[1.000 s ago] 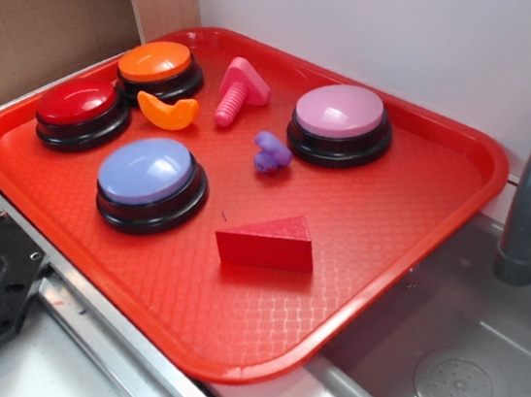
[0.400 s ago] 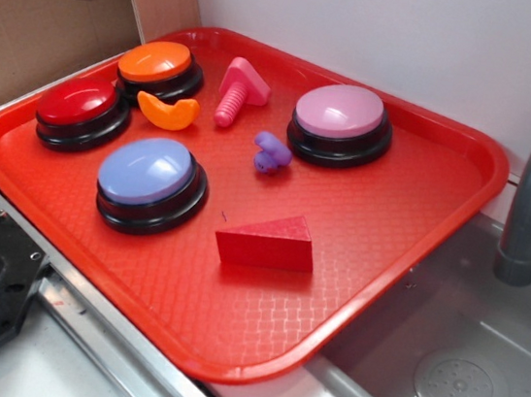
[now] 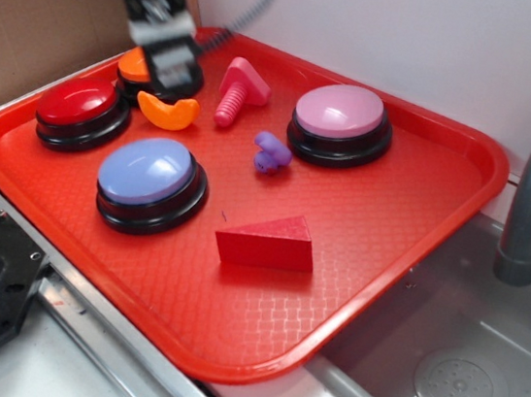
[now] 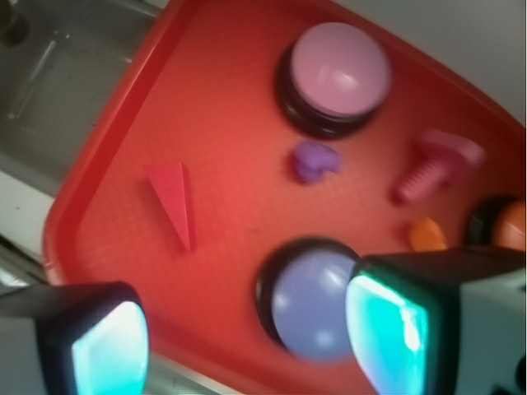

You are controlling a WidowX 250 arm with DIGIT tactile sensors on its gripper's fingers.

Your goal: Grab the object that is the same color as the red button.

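We've got the gripper (image 3: 170, 67) hanging high over the blue button near the tray's (image 3: 409, 227) left front edge, fingers (image 4: 395, 325) spread wide with nothing in them. The red wedge (image 3: 268, 242) sits untouched near the tray's front edge, well apart from the red button (image 3: 81, 112) on the left edge.

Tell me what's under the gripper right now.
In the exterior view the gripper hangs over the blue button, hiding most of the orange one's dome; the orange crescent toy lies just in front. It does not touch the button. The red wedge sits apart, untouched.
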